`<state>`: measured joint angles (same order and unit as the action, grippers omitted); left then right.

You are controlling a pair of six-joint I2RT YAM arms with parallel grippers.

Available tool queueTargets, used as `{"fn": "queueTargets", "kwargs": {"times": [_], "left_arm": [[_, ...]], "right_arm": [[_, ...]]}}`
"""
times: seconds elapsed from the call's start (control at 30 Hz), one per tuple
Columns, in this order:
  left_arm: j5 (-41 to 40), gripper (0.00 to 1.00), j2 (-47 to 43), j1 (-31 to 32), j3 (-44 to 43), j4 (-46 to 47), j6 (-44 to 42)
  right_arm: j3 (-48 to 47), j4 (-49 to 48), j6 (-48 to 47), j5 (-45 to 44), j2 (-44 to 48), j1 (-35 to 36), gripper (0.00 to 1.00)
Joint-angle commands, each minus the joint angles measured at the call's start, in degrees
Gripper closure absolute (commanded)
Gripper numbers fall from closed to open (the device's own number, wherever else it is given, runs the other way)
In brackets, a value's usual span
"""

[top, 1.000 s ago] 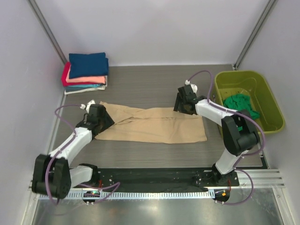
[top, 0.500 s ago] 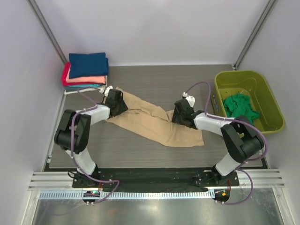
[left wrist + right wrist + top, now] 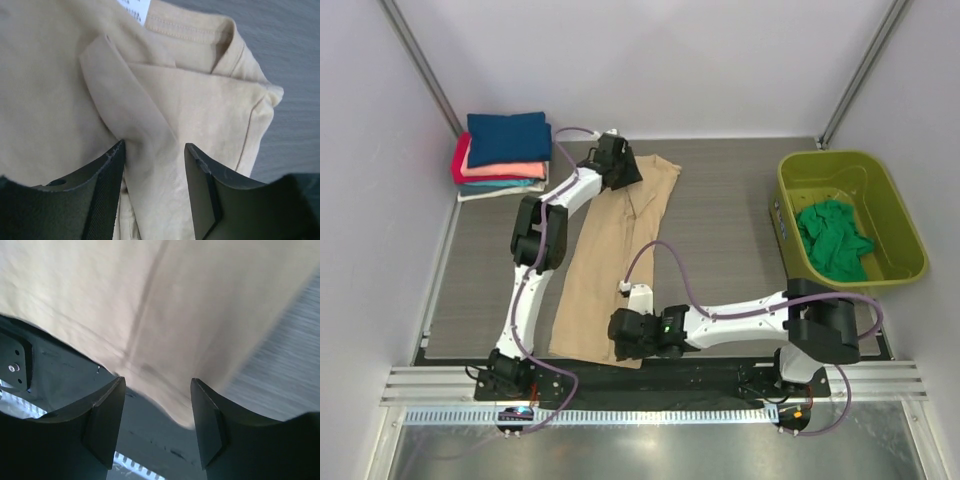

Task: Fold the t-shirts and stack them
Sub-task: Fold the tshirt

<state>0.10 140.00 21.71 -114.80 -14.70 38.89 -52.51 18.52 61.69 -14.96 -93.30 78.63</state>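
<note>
One tan tee (image 3: 610,265), long axis far-to-near on the desk; left claw (image 3: 620,166) is open over its collar end, right claw (image 3: 623,335) over its hem end.

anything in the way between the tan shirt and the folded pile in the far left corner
Yes, the left arm. The tan t-shirt lies lengthwise on the table, its collar end just right of the stack of folded t-shirts, with the left arm between them. The left gripper and right gripper are each open over an end of it.
</note>
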Motion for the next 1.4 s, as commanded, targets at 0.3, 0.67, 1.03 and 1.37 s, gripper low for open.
{"fn": "queueTargets", "kwargs": {"times": [0.3, 0.67, 1.03, 1.37], "left_arm": [[5.5, 0.40, -21.2, 1.9, 2.3, -10.8, -5.7], [-0.5, 0.38, -56.4, -0.4, 46.8, -8.6, -1.3], [0.3, 0.41, -80.5, 7.6, 79.5, 0.9, 10.1], [-0.9, 0.41, -93.1, 8.3, 89.8, -2.7, 11.5]], "right_arm": [[-9.5, 24.3, -4.1, -18.4, 11.1, -9.4, 0.31], [-31.8, 14.3, -27.6, -5.7, -2.9, -39.2, 0.31], [-57.9, 12.9, -32.0, 1.7, -34.4, -50.5, 0.43], [-71.9, 12.9, -35.0, 3.8, -51.3, -53.0, 0.68]]}}
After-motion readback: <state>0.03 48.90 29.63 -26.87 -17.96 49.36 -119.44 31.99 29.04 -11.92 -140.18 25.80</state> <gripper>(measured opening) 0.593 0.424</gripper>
